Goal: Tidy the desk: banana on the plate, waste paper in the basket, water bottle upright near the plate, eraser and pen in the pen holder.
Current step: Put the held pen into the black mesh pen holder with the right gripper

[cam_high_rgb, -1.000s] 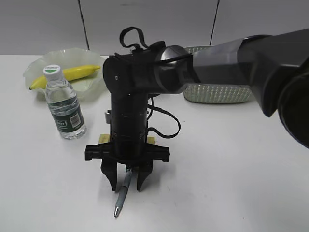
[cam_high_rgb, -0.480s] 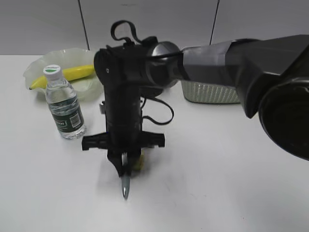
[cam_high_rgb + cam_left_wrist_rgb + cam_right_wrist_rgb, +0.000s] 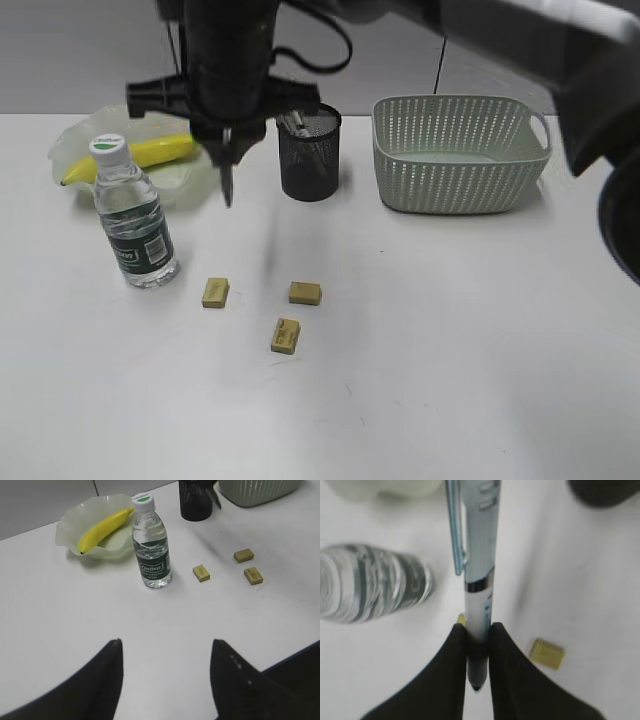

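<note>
My right gripper (image 3: 228,152) hangs high over the desk (image 3: 450,350), shut on a silver pen (image 3: 227,182) that points straight down, just left of the black mesh pen holder (image 3: 310,152). In the right wrist view the pen (image 3: 480,555) is clamped between the fingers of that gripper (image 3: 477,632). Three yellow erasers (image 3: 215,292) (image 3: 305,292) (image 3: 286,335) lie mid-desk. The banana (image 3: 150,152) rests on the green plate (image 3: 75,135). Next to the plate the water bottle (image 3: 133,215) stands upright. My left gripper (image 3: 167,647) is open and empty over bare desk. The waste paper is out of view.
The pale green basket (image 3: 460,160) stands at the back right, beside the pen holder. The right arm's dark body fills the top of the exterior view. From the left wrist view, the bottle (image 3: 151,545) and erasers (image 3: 201,573) lie well ahead of the fingers.
The right gripper shut on the pen lying on the desk, then lifted it and carried it up and back to beside the pen holder. The erasers it hid now show.
</note>
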`<state>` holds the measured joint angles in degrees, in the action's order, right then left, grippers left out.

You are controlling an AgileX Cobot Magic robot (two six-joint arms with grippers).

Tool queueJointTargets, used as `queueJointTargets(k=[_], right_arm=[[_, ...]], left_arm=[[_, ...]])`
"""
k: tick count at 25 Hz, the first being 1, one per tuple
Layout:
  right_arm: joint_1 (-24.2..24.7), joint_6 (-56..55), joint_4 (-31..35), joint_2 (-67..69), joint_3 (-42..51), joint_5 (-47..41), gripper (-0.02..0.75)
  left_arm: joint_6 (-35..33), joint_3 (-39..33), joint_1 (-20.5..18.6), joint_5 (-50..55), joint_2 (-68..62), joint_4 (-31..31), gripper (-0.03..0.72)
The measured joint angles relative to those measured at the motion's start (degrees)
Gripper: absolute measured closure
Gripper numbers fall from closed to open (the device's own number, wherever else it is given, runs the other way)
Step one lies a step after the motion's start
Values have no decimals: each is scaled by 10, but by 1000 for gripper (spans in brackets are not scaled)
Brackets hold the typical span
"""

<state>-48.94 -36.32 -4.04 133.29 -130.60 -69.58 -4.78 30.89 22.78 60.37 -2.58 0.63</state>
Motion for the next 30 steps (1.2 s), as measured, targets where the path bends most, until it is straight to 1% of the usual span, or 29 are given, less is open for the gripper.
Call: queueJointTargets(k=[2,4,6,9,13,15,19,22,30], right_arm=[[5,11,-67,-16,-7,0,633],[14,21,-117,-26,-9,0,633],[31,27,-142,-30,-10,0,633],[60,27,-148,-30,-10,22,633],[95,27,-154,-28,-10,105,633],[104,27,-156,-20,-10,149,633],[108,37,-172,17,-10,208,633],[108,41,-186,47,-10,232,633],[110,43,-205,90,-10,252,633]], left_arm=[[0,0,0,0,0,0,268],[0,0,0,0,0,0,268],[0,0,0,0,0,0,268],[0,0,0,0,0,0,268],[0,0,0,0,0,0,268],[0,0,0,0,0,0,268],[0,0,0,0,0,0,268],[0,0,0,0,0,0,268],[0,0,0,0,0,0,268]])
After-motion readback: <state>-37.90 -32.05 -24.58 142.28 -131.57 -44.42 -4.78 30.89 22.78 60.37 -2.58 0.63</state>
